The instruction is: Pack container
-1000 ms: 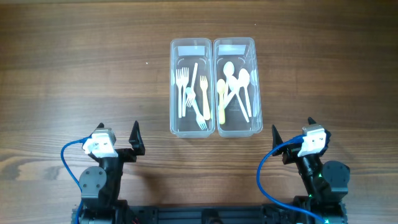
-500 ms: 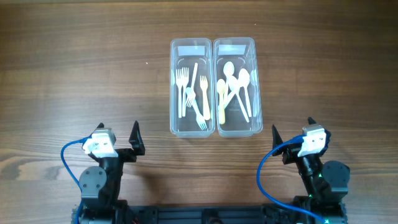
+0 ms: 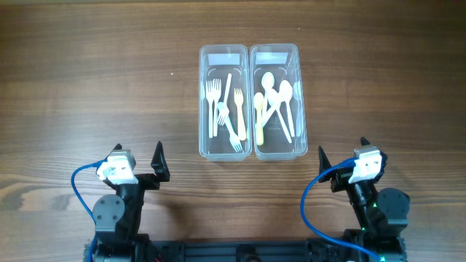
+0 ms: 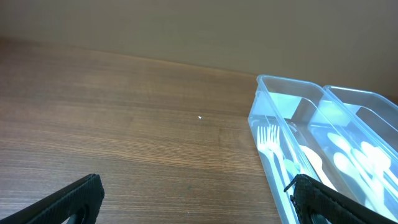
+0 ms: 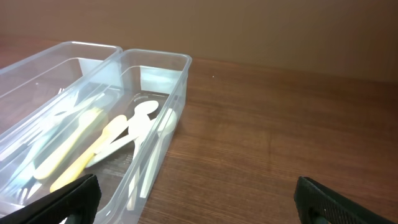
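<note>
Overhead view: bins [image 3: 202,109] sat touching mid-table, holding forks [image 3: 213,98] and spoons [image 3: 269,84]. The left gripper [image 3: 137,151] and right gripper [image 3: 342,151] stood wide open, empty, well apart from them. A low reach could shove the bins.

I look down on a wooden table [image 3: 87,87], dark brown, its fine grain running left to right with paler streaks. A tiny white speck [image 4: 199,116] sits on it. Beyond its far edge I see a plain tan wall [image 4: 186,25], softly and evenly lit.
</note>
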